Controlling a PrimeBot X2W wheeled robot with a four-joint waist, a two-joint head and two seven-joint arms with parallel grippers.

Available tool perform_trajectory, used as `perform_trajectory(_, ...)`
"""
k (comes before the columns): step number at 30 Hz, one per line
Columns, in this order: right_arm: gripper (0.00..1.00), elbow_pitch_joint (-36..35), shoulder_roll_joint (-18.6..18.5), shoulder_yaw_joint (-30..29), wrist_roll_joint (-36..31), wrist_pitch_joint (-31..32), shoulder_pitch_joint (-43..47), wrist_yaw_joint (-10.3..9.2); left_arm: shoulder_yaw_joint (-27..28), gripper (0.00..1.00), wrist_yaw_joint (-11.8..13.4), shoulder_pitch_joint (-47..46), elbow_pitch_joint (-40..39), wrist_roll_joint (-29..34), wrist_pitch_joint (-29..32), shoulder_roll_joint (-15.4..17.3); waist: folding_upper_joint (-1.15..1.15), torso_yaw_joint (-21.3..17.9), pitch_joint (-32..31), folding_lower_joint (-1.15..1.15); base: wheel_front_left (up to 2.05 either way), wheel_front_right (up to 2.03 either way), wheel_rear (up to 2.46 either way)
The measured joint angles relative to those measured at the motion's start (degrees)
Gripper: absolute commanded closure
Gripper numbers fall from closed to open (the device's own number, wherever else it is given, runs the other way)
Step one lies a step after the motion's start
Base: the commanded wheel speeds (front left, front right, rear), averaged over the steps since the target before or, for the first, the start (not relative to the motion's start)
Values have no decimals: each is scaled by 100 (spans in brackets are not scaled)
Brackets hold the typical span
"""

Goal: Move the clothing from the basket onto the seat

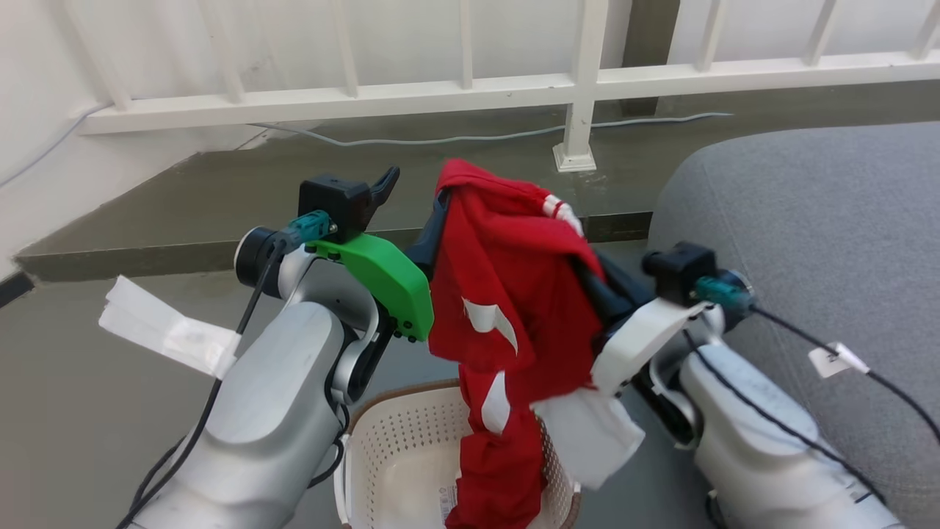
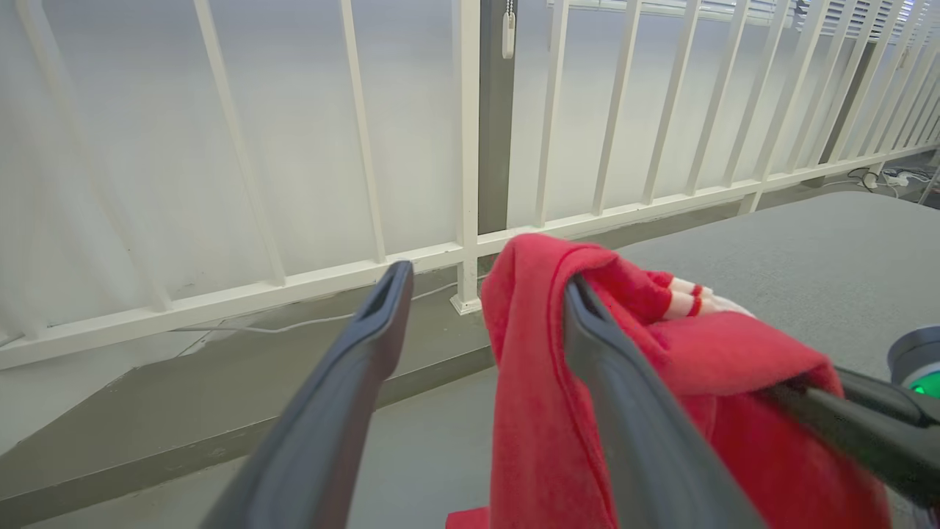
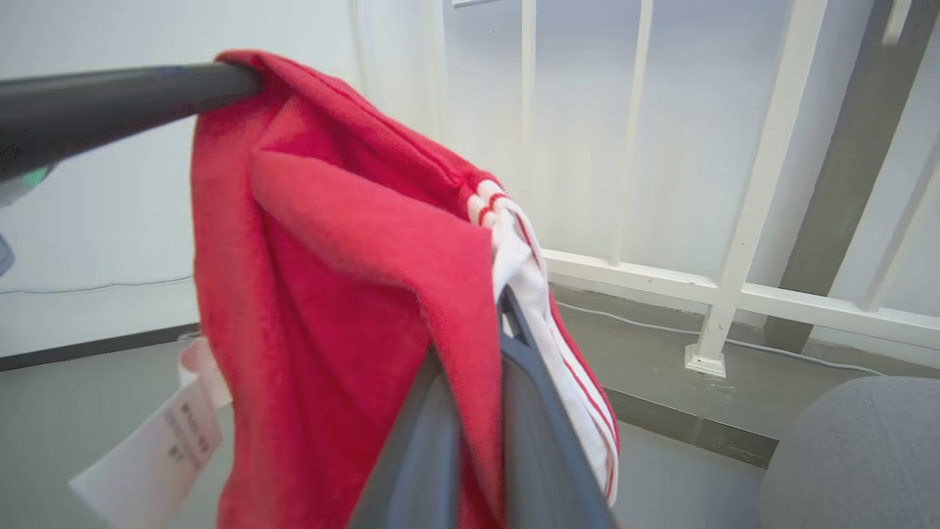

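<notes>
Head view. Finds the clothing (image 1: pixel 514 294) held up between the two arms, long axis near vertical: top bunched high, lower end trailing down into the basket (image 1: pixel 396 448) on the floor (image 1: pixel 88 426). Puts the left pincer (image 1: pixel 411 213) at the garment's upper left edge, fingers spread apart, and the right pincer (image 1: pixel 598 283) at its right side, tips buried in red fabric. Sets the seat (image 1: pixel 808 220) off to the right, apart from the garment.

Left wrist view. Shows that pincer's jaws wide apart, clamped on nothing. Has red cloth draped over the right-hand finger only, striped white cuff pointing toward the grey seat beyond. Catches a dark finger of the other arm pressing into the cloth at lower right.

Right wrist view. Shows the two fingers pressed together on a fold of the clothing, white-striped band at the pinch, cloth hanging straight down, a white tag (image 3: pixel 147 455) dangling at lower left. Has the left arm's finger hooked under the top edge at upper left.
</notes>
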Motion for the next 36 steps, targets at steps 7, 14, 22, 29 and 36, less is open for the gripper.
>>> perform_trajectory(7, 100, -168, -330, -437, 0, 0, -89, -172, 12, 0, -2, 201, -4, -36, -187, 25, 0, -131, 62, 0, 0, 0, 0)
perform_trajectory(14, 100, -345, -662, -861, -2, 0, -88, -368, -26, 0, -94, 459, -71, -78, -347, 75, 0, -263, 127, 0, 0, 0, 0)
perform_trajectory(22, 100, -644, -992, -1330, -3, 0, -45, -568, -192, 0, -223, 764, -258, -76, -594, 143, 0, -513, 193, 0, 0, 0, 0)
perform_trajectory(29, 100, -882, -1191, -1644, -4, 0, 170, -677, -387, 0, -355, 1019, -415, -33, -711, 160, 0, -794, 221, 0, 0, 0, 0)
perform_trajectory(36, 100, -1122, -1243, -1859, -10, 0, 361, -776, -481, 0, -407, 1200, -570, -32, -818, 149, 0, -1156, 248, 0, 0, 0, 0)
